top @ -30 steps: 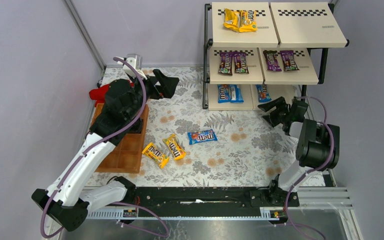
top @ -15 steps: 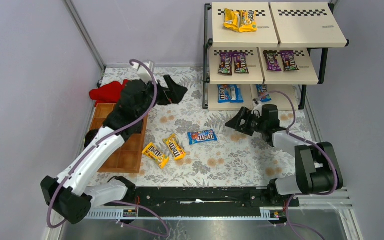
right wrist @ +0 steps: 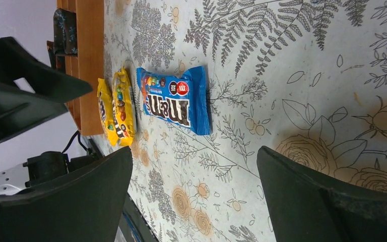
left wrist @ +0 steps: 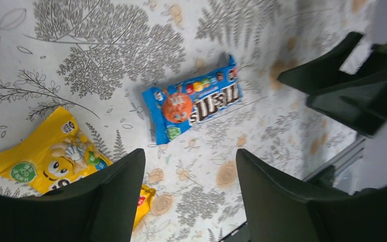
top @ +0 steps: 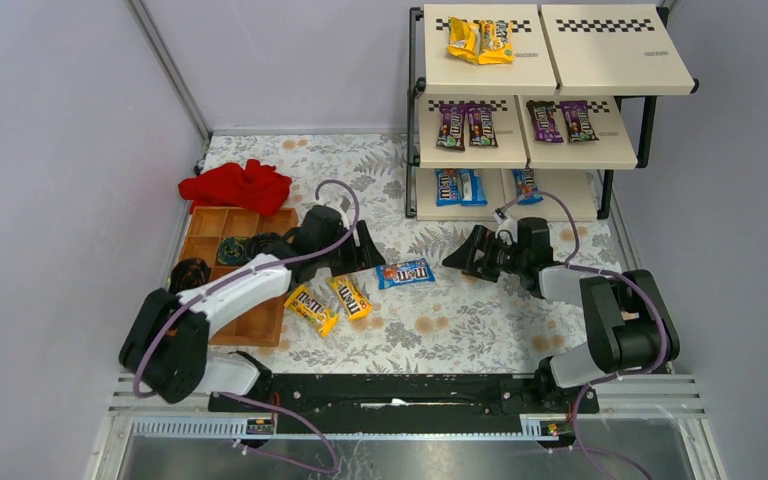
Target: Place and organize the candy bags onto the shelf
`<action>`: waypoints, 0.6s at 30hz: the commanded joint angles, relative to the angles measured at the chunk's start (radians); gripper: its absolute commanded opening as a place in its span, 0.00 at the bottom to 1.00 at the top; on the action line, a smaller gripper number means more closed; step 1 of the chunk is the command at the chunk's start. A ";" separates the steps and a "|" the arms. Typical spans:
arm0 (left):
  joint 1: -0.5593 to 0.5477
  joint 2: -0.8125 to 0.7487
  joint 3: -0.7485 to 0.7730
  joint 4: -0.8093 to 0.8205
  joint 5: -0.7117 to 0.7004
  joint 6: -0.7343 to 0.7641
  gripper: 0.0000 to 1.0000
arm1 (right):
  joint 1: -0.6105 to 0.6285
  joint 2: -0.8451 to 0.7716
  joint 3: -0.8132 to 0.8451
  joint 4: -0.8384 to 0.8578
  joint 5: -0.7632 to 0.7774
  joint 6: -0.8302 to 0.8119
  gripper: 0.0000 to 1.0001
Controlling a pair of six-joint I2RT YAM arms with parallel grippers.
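A blue candy bag (top: 405, 272) lies flat on the floral mat, with two yellow candy bags (top: 350, 296) (top: 311, 308) to its left. My left gripper (top: 368, 252) is open and empty, low, just left of the blue bag (left wrist: 194, 103). My right gripper (top: 457, 257) is open and empty, low, just right of the same bag (right wrist: 174, 98). The shelf (top: 605, 50) stands at the back right. It holds two yellow bags (top: 480, 40) on top, purple-brown bags (top: 465, 125) in the middle and blue bags (top: 458, 186) at the bottom.
A brown wooden compartment tray (top: 260, 320) lies at the left with dark items in its far cells. A red cloth (top: 235, 185) lies behind it. The yellow bags (right wrist: 116, 111) lie beside the tray's right edge. Walls close in on both sides.
My left arm has swung down and forward from the back of the mat to the blue bag's left. My right gripper has moved left from the shelf's foot toward the bag.
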 commanded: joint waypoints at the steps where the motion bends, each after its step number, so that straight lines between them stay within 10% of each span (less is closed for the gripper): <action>1: -0.012 0.116 0.036 0.068 -0.029 -0.020 0.66 | 0.004 0.024 -0.015 0.096 -0.066 -0.002 1.00; 18: -0.011 0.367 0.019 0.340 0.055 -0.150 0.62 | 0.004 -0.038 -0.075 0.181 -0.097 0.008 1.00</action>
